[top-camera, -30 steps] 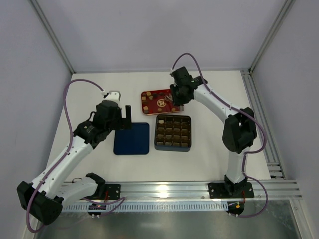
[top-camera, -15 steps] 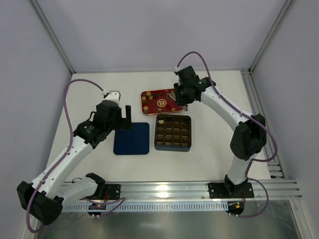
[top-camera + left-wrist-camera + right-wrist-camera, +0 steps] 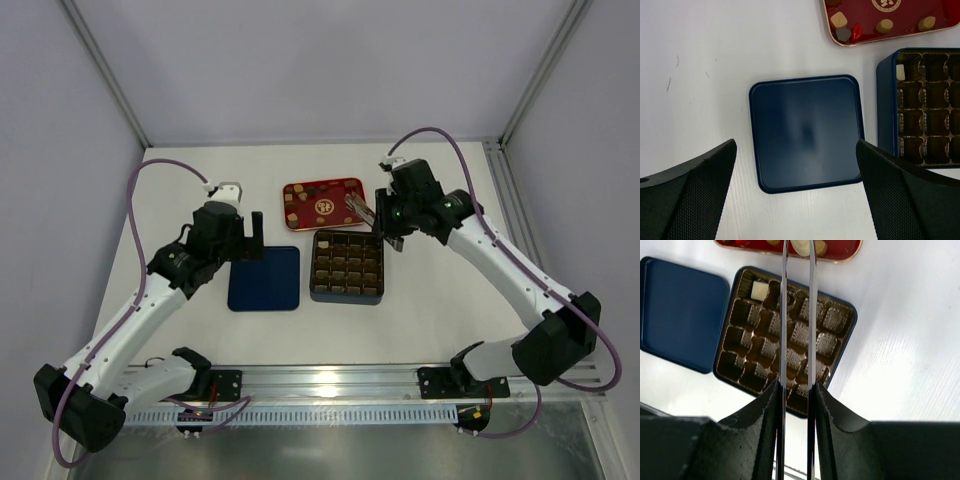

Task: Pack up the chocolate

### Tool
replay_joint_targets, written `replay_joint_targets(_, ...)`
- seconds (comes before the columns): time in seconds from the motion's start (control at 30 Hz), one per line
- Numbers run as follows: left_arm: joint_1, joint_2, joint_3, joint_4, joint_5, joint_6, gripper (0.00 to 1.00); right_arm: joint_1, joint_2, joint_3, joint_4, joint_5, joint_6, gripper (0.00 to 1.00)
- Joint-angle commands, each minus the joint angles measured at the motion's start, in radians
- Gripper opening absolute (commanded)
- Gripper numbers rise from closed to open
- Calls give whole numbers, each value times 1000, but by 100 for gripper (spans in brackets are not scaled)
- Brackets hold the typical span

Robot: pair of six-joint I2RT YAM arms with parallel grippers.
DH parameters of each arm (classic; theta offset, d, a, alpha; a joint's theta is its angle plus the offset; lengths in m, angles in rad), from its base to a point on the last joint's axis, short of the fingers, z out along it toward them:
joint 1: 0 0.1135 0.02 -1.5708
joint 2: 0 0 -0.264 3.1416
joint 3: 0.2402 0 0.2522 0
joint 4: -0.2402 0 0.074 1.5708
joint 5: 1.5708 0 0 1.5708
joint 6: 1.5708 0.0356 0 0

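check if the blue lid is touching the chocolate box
Apart. The left wrist view shows a strip of bare table between the lid and the box.

The white table (image 3: 200, 190) carries three things, each lying flat on it. A dark blue square lid (image 3: 807, 131) sits straight ahead of the left gripper (image 3: 795, 141), framed between its wide-apart jaws. Just past the right-hand jaw lies the blue-walled gridded box (image 3: 886, 105), beside the lid with a thin strip of table between them. The box is also directly ahead of the right gripper (image 3: 795, 385) (whose jaws pinch thin metal tweezers (image 3: 784, 315)). The red tray (image 3: 340, 187) lies beyond the box, apart from it.
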Motion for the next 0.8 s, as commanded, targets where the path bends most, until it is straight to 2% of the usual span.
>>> replay_joint_targets(0.0, -3, -6, 12, 3, 2, -2, 100, -5, -114, -72, 26, -27, 29, 29)
replay_joint_targets(0.27, -1, -2, 13, 3, 7, -4, 100, 11, -256, -196, 5, -57, 64, 29)
replay_joint_targets(0.77, -1, -2, 12, 3, 8, -4, 100, 72, -290, -290, 1, -18, 98, 29)
